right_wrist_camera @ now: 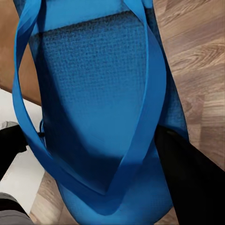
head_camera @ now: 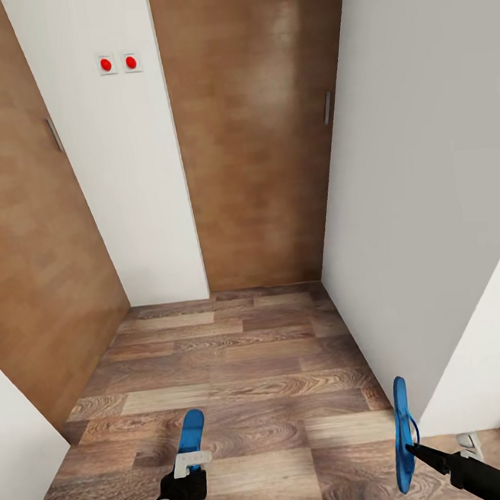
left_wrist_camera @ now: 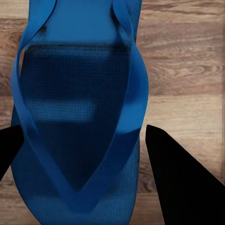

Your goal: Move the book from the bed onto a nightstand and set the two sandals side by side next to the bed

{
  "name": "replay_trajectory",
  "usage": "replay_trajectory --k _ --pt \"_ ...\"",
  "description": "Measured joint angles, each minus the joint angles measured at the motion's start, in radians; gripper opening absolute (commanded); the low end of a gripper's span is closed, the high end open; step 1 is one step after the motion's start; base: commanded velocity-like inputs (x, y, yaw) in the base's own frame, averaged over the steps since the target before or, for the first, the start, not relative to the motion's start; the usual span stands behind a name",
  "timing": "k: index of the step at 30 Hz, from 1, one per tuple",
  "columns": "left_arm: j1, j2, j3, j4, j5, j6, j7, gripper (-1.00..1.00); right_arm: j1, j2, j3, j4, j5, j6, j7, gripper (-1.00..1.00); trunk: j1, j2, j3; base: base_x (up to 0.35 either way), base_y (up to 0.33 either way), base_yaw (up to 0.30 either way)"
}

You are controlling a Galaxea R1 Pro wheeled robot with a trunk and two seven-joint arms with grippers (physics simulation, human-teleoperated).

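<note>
Carrying step: left gripper [head_camera: 188,478] grips 1 blue sandal [head_camera: 192,443], right gripper [head_camera: 413,448] clamps the other sandal [head_camera: 403,434], above the wood floor [head_camera: 246,373]. Next, it should find the bed.

White walls [head_camera: 424,149] and brown wooden doors [head_camera: 257,127] enclose a wood-plank floor [head_camera: 231,374].

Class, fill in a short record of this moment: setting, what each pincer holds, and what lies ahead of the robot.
Setting: narrow hallway, wood-plank floor
Left pincer: shut on a blue sandal, held roughly flat, pointing forward
Right pincer: shut on the other blue sandal, turned on edge
Ahead: wooden door with a grey handle
Wall detail: two red-button switches on the white wall
</note>
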Motion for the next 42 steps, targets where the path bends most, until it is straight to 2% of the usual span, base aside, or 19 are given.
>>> replay_trajectory --k 11,24,29,32,33,37,42 --pt "0.000 -0.003 -0.001 0.002 0.002 0.000 -0.003 -1.00 0.000 0.001 -0.003 0.063 0.002 -0.001 0.000 -1.00 -0.004 0.007 0.003 0.000 0.000 0.012" --pt "0.002 -0.003 -0.001 0.003 0.002 -0.001 -0.004 -1.00 0.000 0.002 -0.003 0.070 0.003 -0.009 -0.003 -1.00 -0.004 0.007 -0.001 0.000 0.000 0.253" --pt "0.002 -0.004 -0.002 0.003 0.002 -0.001 -0.005 -1.00 0.000 0.012 -0.003 0.073 0.004 -0.059 -0.016 -1.00 -0.004 0.007 -0.004 0.000 0.000 0.273" --pt "0.002 -0.005 -0.002 0.003 0.002 -0.001 -0.007 -1.00 0.000 0.015 -0.003 0.084 0.027 -0.064 -0.020 -1.00 -0.004 0.007 -0.006 0.000 0.000 0.273" --pt "0.002 -0.005 -0.002 0.003 0.002 -0.001 -0.014 -1.00 0.000 0.015 0.000 0.106 0.050 -0.066 -0.022 -1.00 -0.004 0.007 -0.006 0.000 0.000 0.273" --pt "0.002 -0.004 -0.002 0.011 0.002 -0.001 -0.042 -1.00 0.000 0.016 0.003 0.147 0.102 -0.088 -0.023 -1.00 -0.004 0.007 -0.009 0.000 0.000 0.272" --pt "0.002 -0.004 -0.003 0.013 0.002 -0.001 -0.050 -1.00 0.000 0.017 0.002 0.159 0.114 -0.099 -0.023 -1.00 -0.004 0.007 -0.012 0.000 0.000 0.271"
